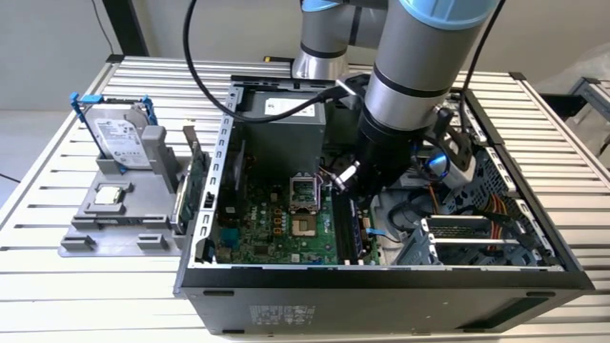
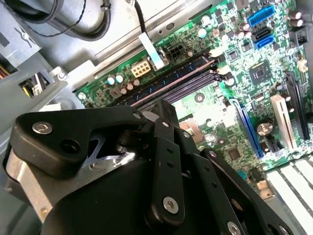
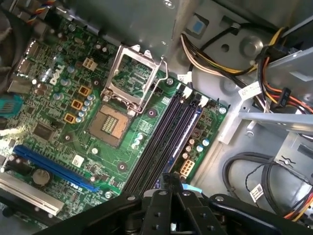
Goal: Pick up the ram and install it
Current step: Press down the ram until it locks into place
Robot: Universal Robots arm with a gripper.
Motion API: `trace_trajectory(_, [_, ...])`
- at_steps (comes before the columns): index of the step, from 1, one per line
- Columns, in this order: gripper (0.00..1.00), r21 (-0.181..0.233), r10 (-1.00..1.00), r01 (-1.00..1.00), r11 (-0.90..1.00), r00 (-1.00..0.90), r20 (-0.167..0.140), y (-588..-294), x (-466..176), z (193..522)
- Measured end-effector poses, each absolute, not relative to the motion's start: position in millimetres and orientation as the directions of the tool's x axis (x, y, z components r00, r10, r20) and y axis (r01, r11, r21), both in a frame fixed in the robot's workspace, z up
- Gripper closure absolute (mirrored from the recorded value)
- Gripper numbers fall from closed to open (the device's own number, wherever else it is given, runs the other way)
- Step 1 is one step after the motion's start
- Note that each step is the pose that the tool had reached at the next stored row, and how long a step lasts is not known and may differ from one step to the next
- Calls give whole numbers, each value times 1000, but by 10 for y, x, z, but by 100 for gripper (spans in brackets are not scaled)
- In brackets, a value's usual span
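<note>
Slatted metal table [image 1: 86,286], open computer case [image 1: 381,286], pale wall [image 1: 57,36]

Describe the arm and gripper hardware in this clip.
The arm is a thick silver-grey tube with black bands and a light blue joint cap at the top. Black cables loop beside it. The gripper is matte black, built of angular linkage plates fastened with silver screws, with bare metal behind the links.
</note>
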State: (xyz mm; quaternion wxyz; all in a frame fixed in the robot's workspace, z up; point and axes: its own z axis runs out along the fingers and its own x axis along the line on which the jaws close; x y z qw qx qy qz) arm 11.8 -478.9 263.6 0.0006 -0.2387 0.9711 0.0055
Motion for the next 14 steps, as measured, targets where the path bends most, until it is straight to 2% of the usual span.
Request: trace_trajectory(14, [100, 10, -586, -586, 810, -810, -4, -4789, 118, 2634])
